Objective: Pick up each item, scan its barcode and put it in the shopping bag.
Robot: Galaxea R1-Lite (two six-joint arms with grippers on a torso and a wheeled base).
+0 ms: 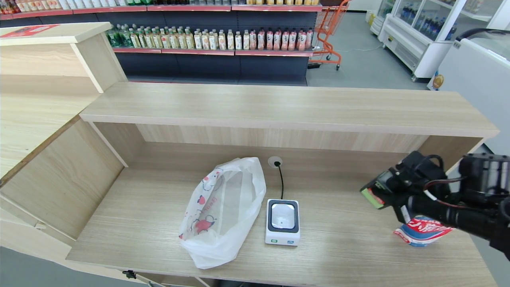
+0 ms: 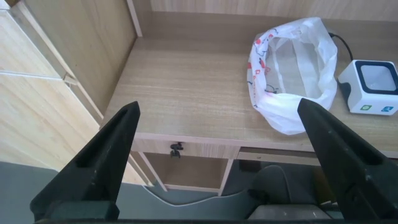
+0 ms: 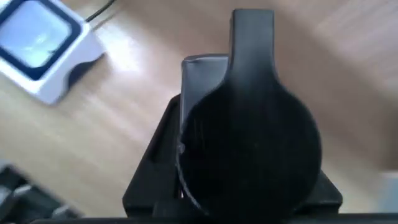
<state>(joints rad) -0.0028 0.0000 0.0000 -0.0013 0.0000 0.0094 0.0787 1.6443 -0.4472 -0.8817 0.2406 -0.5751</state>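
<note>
r gripper is hanging over the right end of the counter, fingers gripping tight on a small green-edged box that's sticking out of its tip, pointing toward the scanner but well apart from it. shopping bag is lying open just beside the scanner on its left. a red n blue packet is sitting on the counter right under that arm. l gripper is hovering off the counter's near left edge w/ fingers spread wide, holding nothing.

The shopping bag is white with red prints, the scanner white with a black frame.
</note>
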